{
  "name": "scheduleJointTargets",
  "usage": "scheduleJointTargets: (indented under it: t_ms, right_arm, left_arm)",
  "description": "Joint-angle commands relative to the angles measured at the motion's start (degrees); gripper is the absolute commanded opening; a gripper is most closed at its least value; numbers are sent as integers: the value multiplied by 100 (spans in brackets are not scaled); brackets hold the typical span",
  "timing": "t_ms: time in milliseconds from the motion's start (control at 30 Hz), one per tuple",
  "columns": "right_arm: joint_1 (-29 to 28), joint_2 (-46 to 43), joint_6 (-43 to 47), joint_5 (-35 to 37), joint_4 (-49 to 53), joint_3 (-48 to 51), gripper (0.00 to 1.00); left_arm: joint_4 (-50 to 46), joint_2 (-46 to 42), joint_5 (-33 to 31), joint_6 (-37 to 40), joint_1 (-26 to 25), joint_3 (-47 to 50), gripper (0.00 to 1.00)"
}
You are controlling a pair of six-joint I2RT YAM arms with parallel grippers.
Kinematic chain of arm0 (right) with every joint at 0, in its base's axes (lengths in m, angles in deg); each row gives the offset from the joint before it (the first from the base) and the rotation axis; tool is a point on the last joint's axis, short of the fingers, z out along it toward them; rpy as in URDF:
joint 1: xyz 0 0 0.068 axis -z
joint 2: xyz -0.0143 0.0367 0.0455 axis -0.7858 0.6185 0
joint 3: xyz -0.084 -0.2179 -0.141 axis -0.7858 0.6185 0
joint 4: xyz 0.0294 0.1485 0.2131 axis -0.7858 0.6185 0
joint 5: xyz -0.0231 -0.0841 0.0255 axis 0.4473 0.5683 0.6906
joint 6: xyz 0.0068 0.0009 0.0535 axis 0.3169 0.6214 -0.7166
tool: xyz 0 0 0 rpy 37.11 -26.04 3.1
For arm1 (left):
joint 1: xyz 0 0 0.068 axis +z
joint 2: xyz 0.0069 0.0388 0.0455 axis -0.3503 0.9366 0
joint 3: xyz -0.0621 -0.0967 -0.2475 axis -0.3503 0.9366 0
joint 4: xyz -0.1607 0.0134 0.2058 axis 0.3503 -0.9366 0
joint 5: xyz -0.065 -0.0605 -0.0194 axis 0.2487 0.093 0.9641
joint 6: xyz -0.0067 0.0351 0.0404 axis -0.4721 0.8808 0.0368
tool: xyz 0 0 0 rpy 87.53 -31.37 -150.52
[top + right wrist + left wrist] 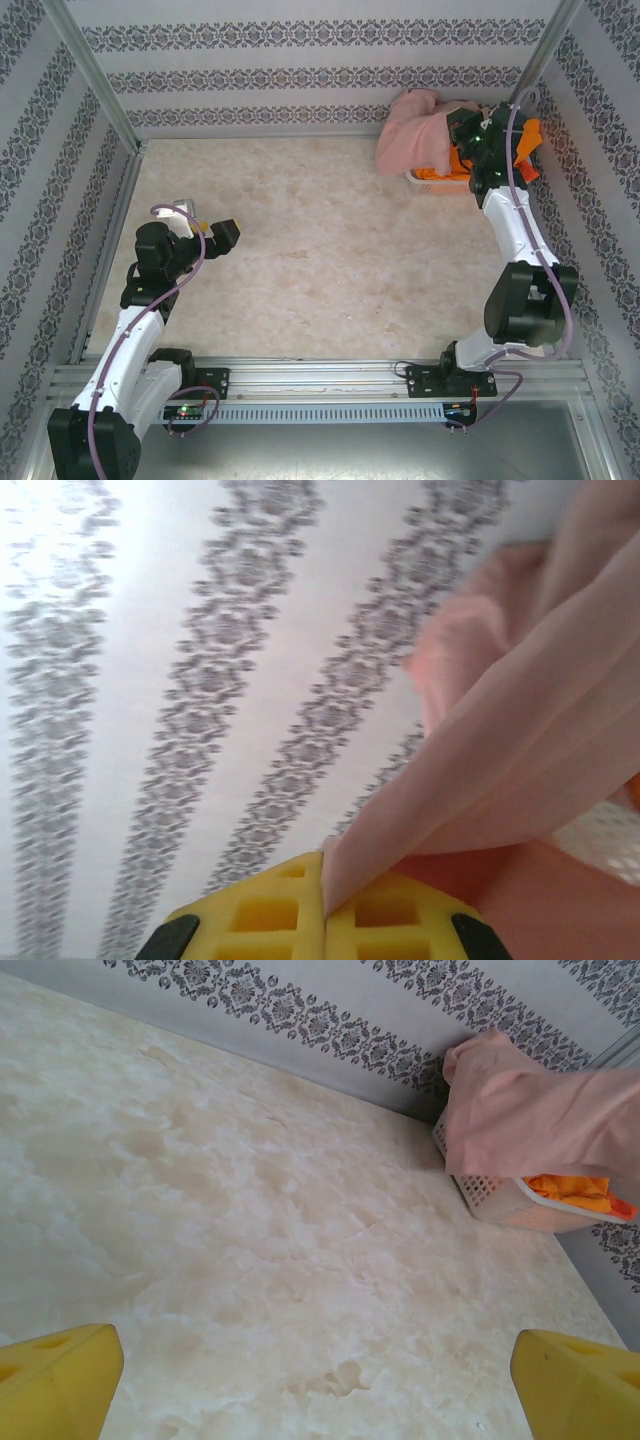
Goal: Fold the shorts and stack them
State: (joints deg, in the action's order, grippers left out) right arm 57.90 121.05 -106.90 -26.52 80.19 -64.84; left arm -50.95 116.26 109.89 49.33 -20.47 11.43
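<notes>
One pink shorts (410,140), soft and surely light, hangs edge-pinched in the clamped right tool (323,915), upper right; left tool (318,1385) gapes.

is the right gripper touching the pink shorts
Touching: the right wrist view shows the right gripper shut, with the pink shorts pinched between its jaws.

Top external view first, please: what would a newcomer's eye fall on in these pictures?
The dusty pink cloth shorts drape over the white plastic mesh basket in the far right corner, with orange cloth inside. The right pincer is shut on a pink fold; the left pincer stands open over the marbled tabletop.
</notes>
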Motion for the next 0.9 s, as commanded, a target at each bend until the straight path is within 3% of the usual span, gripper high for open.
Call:
scheduleJointTargets:
  t_ms: [0,133,267,467,533,567,633,700,767,867]
  right_arm:
    - [-249,-422,117,44,-721,-274,0]
    - [-671,-819,657,232,-799,-491,0]
    - [-1446,-1207,1467,401,-611,-650,0]
    - [-3391,-1660,3232,1183,-369,124,0]
    - [-4028,-1639,3789,1398,-298,518,11]
    - [-4293,-1587,4002,1455,-229,704,23]
    - [-4691,-1468,4279,1448,-111,1005,61]
    - [-4820,-1479,4391,1453,67,1290,84]
    - [-4772,-1649,4422,1638,196,1607,97]
    - [-4616,-2067,4703,2056,501,2044,98]
  left_arm:
    - [170,-21,-2,-71,31,72,100]
    - [204,-7,-4,-88,32,94,100]
    - [297,-5,6,-140,32,113,100]
    - [407,-7,25,-225,32,77,100]
    - [407,-18,31,-243,32,42,100]
    - [407,-33,36,-248,32,19,100]
    - [405,-80,44,-255,32,-22,100]
    - [351,-152,39,-248,32,-73,100]
    - [263,-242,29,-240,32,-114,100]
    - [81,-371,-22,-255,32,-168,100]
